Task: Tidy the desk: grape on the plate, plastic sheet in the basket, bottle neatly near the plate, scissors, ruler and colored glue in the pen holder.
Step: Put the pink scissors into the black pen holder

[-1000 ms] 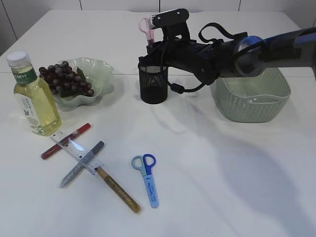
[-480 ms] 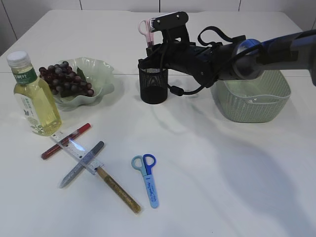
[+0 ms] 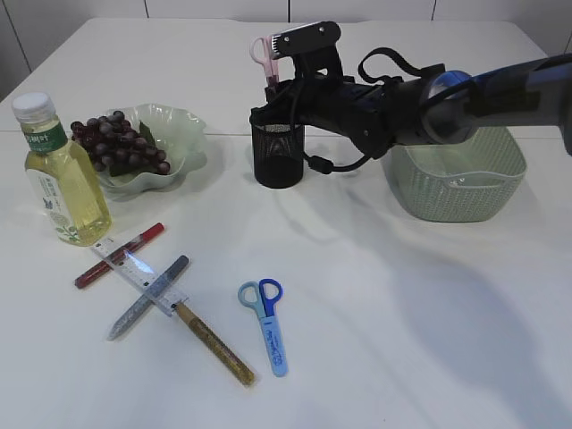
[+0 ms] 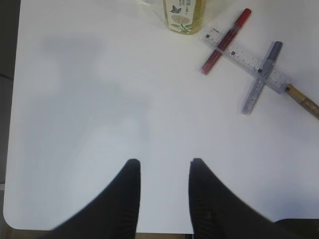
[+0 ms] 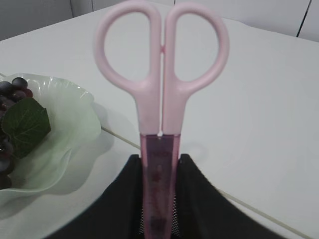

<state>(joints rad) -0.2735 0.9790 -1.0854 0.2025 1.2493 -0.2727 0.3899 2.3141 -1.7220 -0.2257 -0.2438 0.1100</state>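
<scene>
The right claw [image 5: 160,167] was clamped on the pink-handled scissors [image 5: 160,89], held upright with handles uppermost and the sheathed blades directly over the black mesh pen holder [image 3: 278,154] at the desk's 12 o'clock. The left claw [image 4: 164,172] stood apart and empty above bare white desk [image 4: 89,124]. At 10 o'clock the dark grape bunch [image 3: 116,141] lay on the pale green wavy plate [image 3: 174,125], with the yellow-liquid bottle [image 3: 63,174] upright just beside the plate at its 8 o'clock. The pale green woven basket [image 3: 465,192] sat at 2 o'clock. At 8 o'clock the clear ruler [image 3: 134,268] lay crossed with the red [image 3: 121,254], silver [image 3: 147,297] and gold [image 3: 214,344] glue pens. Blue-handled scissors [image 3: 266,323] lay flat near 6 o'clock.
</scene>
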